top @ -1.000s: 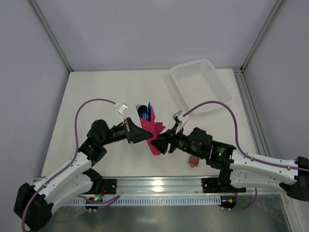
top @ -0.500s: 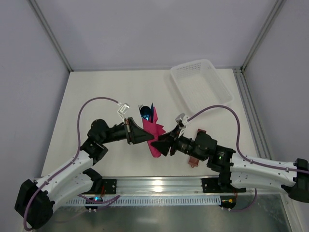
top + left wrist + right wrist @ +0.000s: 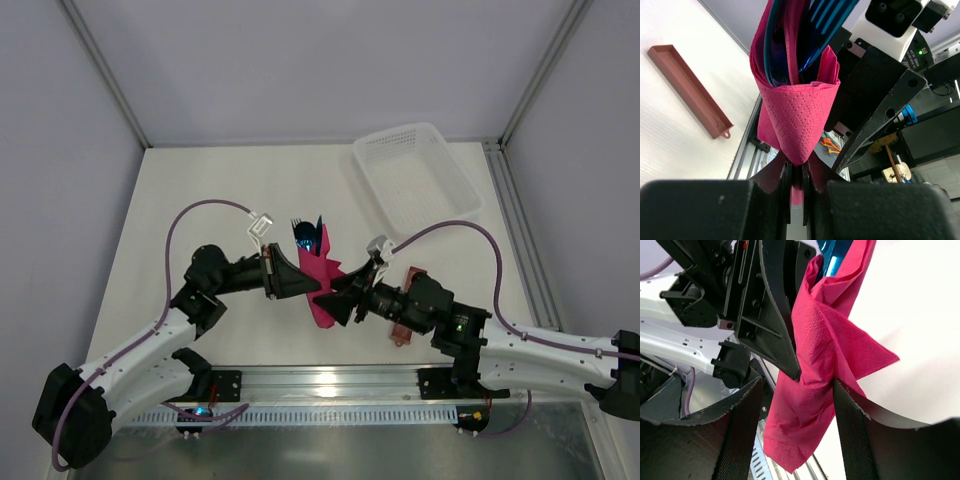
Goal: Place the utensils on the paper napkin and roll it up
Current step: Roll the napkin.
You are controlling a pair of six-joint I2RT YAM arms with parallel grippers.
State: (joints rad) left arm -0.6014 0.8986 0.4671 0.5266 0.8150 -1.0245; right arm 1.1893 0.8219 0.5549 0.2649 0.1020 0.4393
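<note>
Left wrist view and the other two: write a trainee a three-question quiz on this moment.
1. True or false: the white mesh plastic basket holds the slim blue plastic utensils.
2. The right pincer stands: A open, astride the magenta paper napkin; B shut on it; C out of view.
3. Fill in: the left pincer is shut on the ___.
Key: 1 false; 2 A; 3 napkin.

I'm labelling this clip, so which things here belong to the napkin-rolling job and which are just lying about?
In the job: paper napkin, pinched in the left gripper; blue utensils wrapped inside it.
Lying about: white mesh basket; reddish-brown sleeve.
</note>
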